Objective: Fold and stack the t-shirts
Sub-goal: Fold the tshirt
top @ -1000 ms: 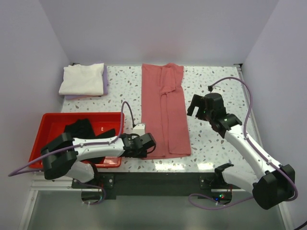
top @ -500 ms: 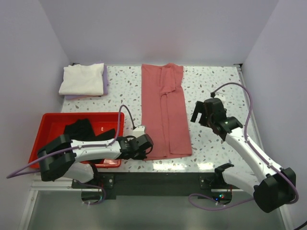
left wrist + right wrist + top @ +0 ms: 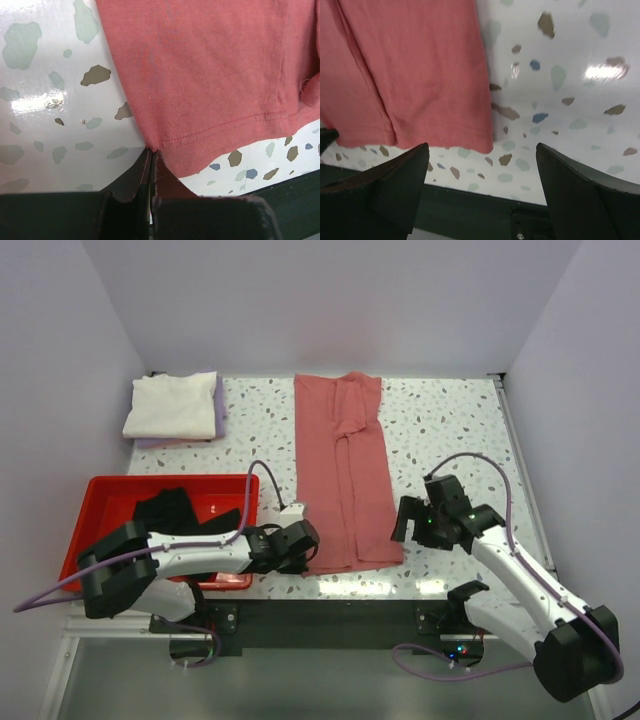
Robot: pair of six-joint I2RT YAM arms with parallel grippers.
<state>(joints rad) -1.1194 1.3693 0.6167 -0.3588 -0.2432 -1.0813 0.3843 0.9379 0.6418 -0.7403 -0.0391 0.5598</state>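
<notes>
Status, big to small:
- Speckled table (image 3: 450, 430): salmon t-shirt (image 3: 345, 480) lies flat mid-table as a long strip, sides already folded in, collar end far, hem near. It isn't folded lengthwise or stacked yet.
- Red tray (image 3: 100, 490), near left: black shirt (image 3: 170, 510) inside, crumpled and unfolded.
- Far-left corner: folded cream-white shirt (image 3: 172, 405) on top of a lavender shirt (image 3: 221, 410). So two are stacked, one is mid-fold and one is untouched; I'd call it roughly half done.
- Left gripper (image 3: 303, 555): clamped on the salmon shirt's near-left hem corner.
- Right gripper (image 3: 404, 525): jaws spread wide, low by the near-right hem corner, gripping nothing.

View differences:
- Left wrist view shows the left gripper's (image 3: 151, 160) jaws pressed together with the hem corner (image 3: 210, 75) running in between them. From the top that pinch is hidden under the wrist.
- Right wrist view shows the right gripper (image 3: 481, 147) straddling the corner of the cloth (image 3: 420, 65).
- Only the top view shows the tray and the stack.
</notes>
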